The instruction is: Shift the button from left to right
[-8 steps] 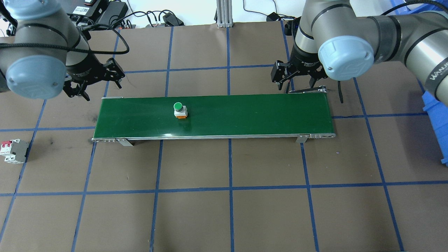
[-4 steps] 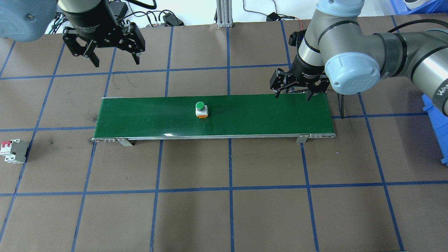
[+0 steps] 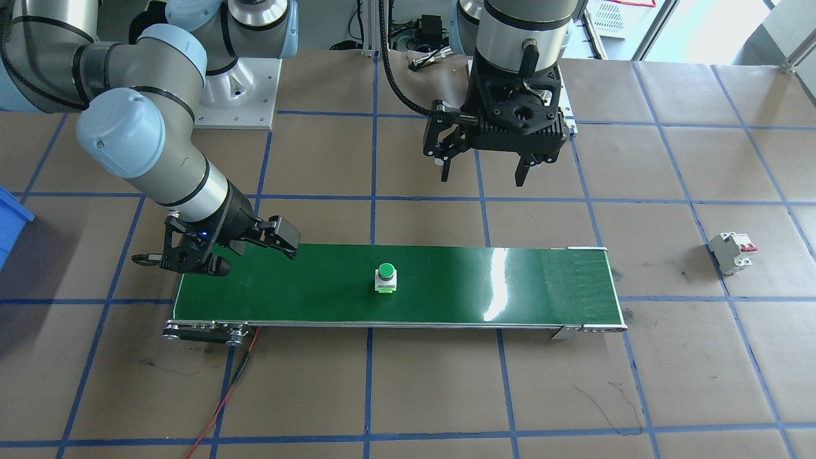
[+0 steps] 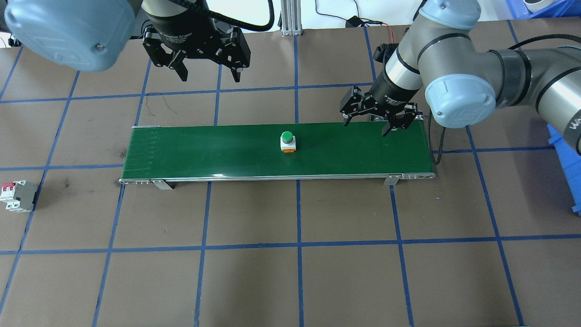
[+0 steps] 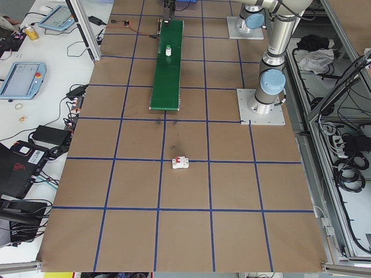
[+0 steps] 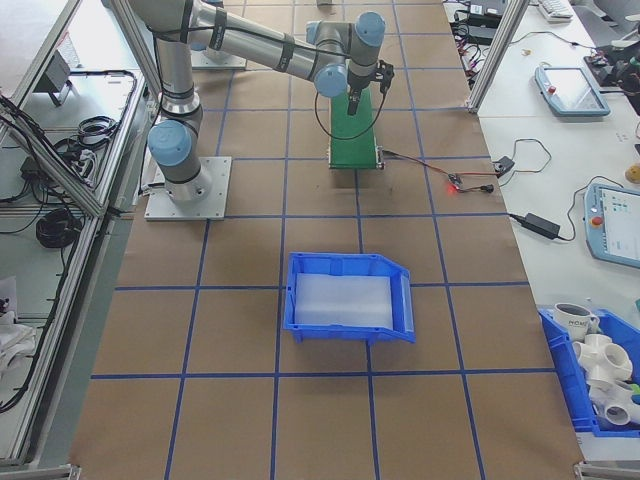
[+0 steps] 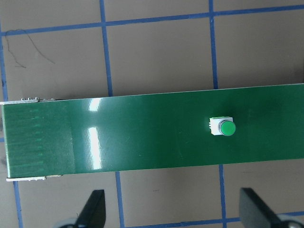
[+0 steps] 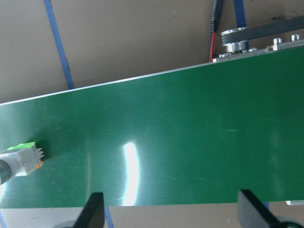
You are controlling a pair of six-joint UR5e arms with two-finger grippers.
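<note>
Since half a second ago, the button (image 4: 288,141) has been carried rightward along the green conveyor belt (image 4: 190,152), from just left of centre to about mid-belt in the overhead view. The left gripper (image 4: 208,74) has been shifted right, beyond the belt's far edge, and the right gripper (image 4: 367,127) has been brought slightly left over the belt's far right part. Both are seen spread wide and empty. The button is well apart from each, left of the right gripper.

In the front-facing view, the button (image 3: 386,278) stands upright mid-belt, the right gripper (image 3: 255,254) open at the belt's left end, the left gripper (image 3: 482,176) open over bare brown table (image 3: 414,395) marked with blue tape lines. A circuit breaker (image 3: 733,250) lies far right.

From the left wrist, the button (image 7: 223,127) is seen on the belt, its fingertips (image 7: 93,209) wide apart. From the right wrist, the button (image 8: 19,161) shows at the left edge.

In the right side view, a blue bin (image 6: 348,298) sits on the table.
</note>
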